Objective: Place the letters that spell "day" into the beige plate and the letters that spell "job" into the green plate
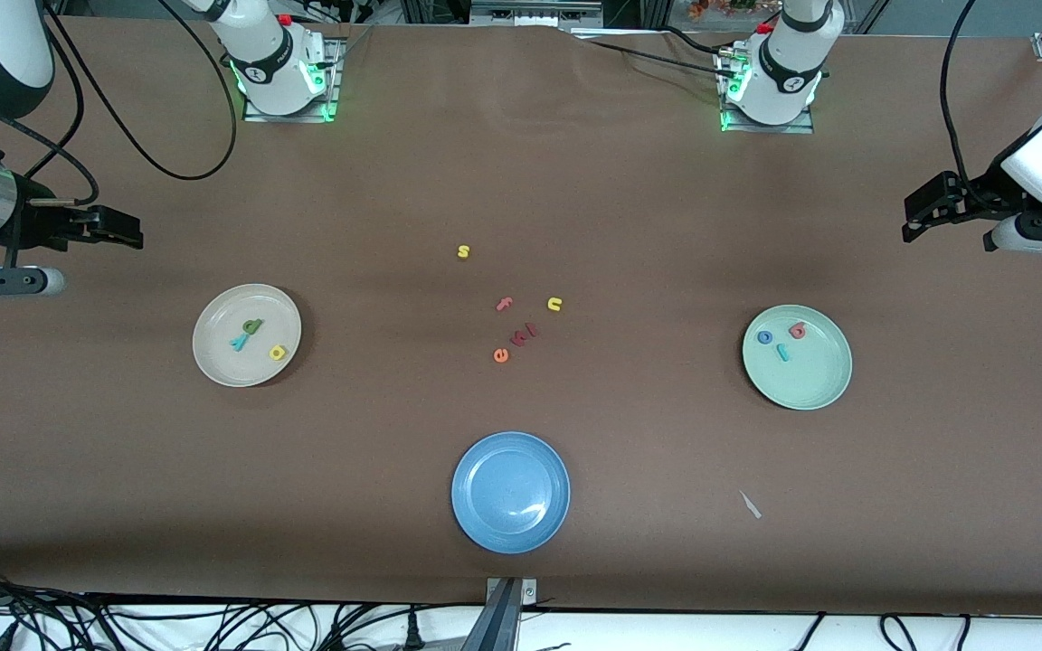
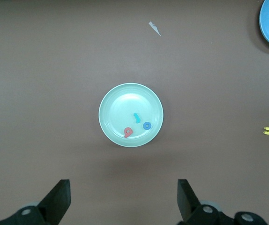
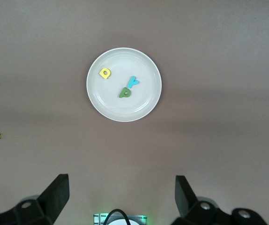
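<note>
So the bench is covered in a plain matte brown sheet, a bit rippled up by the robot bases, with cables hanging off the edge nearest the front camera.

The beige plate sits toward the right arm's end, round and shallow. In it are the green d, the teal y touching the d, and the yellow a a little apart from them.

The green plate is toward the left arm's end, same shape, pale mint. It holds the blue o, the pinkish-red b and the teal j, close together.

A glossy blue plate sits nearest the front camera, mid-bench. Loose chunky toy letters lie in the middle: a yellow s, pink f, yellow u, orange-red e, plus a couple of dark red ones I can't read.

The left gripper hangs up in the air at its end of the bench, fingers spread wide, holding nothing. The right gripper does the same at the other end. Both arms are just waiting.
</note>
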Tool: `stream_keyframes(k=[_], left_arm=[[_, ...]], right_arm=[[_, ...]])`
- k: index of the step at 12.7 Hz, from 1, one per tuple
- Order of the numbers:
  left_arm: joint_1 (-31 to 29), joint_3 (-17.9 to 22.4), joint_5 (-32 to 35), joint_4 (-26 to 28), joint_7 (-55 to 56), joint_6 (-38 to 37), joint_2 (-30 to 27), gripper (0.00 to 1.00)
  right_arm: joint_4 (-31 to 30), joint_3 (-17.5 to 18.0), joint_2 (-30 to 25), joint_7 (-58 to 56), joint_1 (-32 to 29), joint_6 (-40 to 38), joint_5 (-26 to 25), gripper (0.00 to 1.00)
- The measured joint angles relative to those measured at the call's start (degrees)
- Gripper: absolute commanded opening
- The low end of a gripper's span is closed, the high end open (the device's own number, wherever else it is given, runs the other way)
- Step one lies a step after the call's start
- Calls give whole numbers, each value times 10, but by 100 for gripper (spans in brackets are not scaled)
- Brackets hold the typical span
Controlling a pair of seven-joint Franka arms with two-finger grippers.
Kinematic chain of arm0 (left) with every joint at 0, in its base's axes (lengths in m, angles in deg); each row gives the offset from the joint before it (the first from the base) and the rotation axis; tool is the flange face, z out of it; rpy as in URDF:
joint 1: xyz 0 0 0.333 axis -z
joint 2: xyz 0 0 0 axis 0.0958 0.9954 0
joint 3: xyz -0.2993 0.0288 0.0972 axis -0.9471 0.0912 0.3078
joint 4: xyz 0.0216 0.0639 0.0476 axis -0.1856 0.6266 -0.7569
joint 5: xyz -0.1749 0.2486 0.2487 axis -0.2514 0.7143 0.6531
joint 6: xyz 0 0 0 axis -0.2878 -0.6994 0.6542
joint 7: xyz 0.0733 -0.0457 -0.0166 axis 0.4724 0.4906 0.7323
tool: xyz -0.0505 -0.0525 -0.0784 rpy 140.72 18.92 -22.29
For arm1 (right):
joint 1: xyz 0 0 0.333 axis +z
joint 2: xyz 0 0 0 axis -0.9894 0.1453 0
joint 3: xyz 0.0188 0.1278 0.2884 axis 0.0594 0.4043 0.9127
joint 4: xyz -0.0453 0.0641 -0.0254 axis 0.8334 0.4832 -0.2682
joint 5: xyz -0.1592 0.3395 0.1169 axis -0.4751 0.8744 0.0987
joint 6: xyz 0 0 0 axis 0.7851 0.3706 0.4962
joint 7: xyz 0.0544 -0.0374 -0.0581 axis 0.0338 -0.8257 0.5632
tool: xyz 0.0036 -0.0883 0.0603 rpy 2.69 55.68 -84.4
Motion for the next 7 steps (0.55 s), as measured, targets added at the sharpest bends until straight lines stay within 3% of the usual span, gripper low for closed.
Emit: stream_keyframes(k=[7], left_arm=[[2,-3,0,-7,4,-15,0,100]], right_arm=[[0,0,0,0,0,0,0,100]])
